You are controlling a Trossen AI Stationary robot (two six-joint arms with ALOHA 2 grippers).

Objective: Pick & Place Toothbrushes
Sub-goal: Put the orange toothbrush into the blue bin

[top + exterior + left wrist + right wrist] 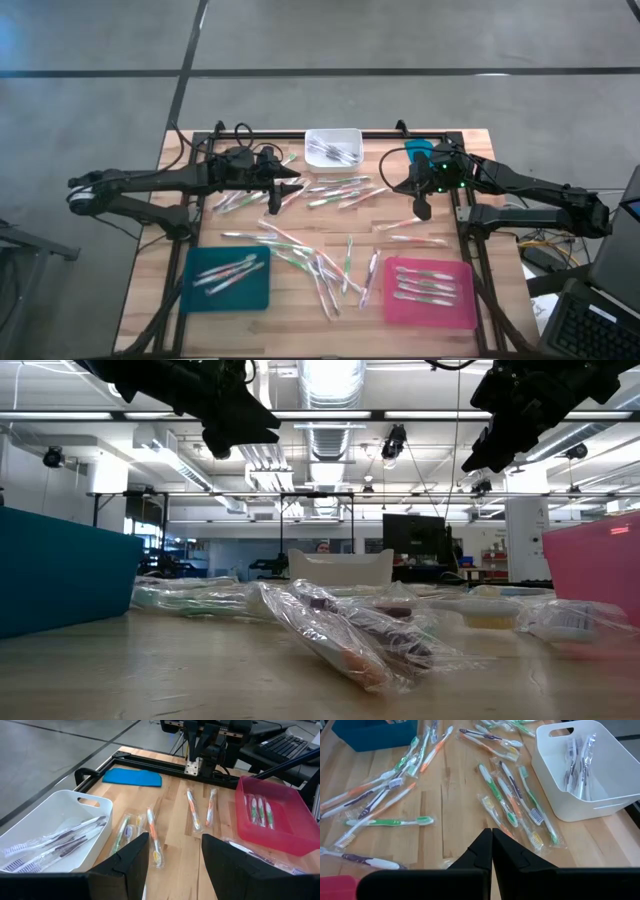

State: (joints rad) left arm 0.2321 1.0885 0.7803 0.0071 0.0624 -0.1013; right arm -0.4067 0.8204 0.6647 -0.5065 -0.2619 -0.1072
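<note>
Nearest the front edge of my desk [150, 300] sit two trays: one teal tray [229, 279] at seven o'clock holding a few wrapped toothbrushes, their number hard to make out, and one pink tray [430, 292] at five o'clock with four toothbrushes lying side by side. Between the trays and across the middle of the wood, the loose toothbrushes [330, 270] lie scattered in clear wrappers, with green, pink and orange accents; I count roughly two dozen, though overlaps keep me from an exact figure. A further band of them stretches across the centre toward nine o'clock. At twelve o'clock, against the far edge, stands one white bin [333, 147] with several more toothbrushes inside, about four.

My left end effector [291, 186] hangs above the desk at about ten o'clock, just beside the bin, fingers spread apart and released, nothing between them and nothing touched. My right end effector [422, 208] hangs at about two o'clock, above the bare wood beyond the pink tray, its two fingers clenched flat together with nothing gripped. From the level camera both hang well clear of the desk surface.
</note>
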